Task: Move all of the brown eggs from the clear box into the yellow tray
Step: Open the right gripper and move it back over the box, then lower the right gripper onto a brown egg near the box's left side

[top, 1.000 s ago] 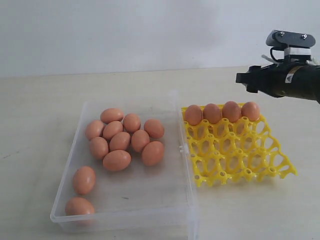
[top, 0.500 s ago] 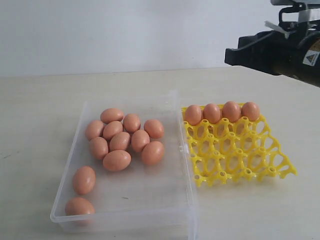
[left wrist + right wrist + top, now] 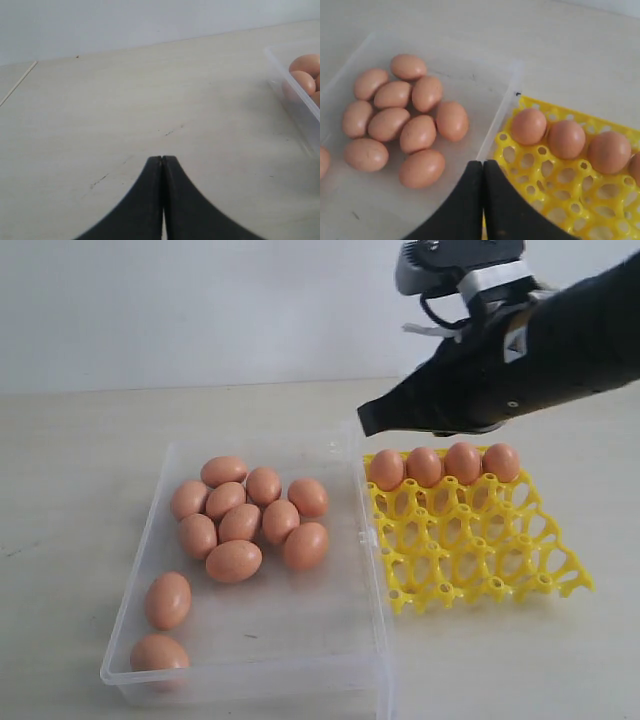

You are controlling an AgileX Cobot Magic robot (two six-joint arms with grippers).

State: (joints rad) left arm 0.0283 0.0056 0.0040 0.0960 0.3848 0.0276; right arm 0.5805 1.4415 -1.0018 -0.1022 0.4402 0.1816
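Right gripper (image 3: 367, 423), clenched empty, hovers over the edge of the clear box (image 3: 250, 676). Yellow tray (image 3: 470, 550) at its three o'clock holds four brown eggs (image 3: 444, 464).

Sixteen brown eggs (image 3: 234, 561) show in all. Twelve lie in the single clear box (image 3: 270, 635) at the lower left of the exterior frame: ten bunched together in its upper half, and two apart from them near its lower left corner. The other four sit in the single yellow tray (image 3: 470, 550) at centre right, in one row along its upper edge.
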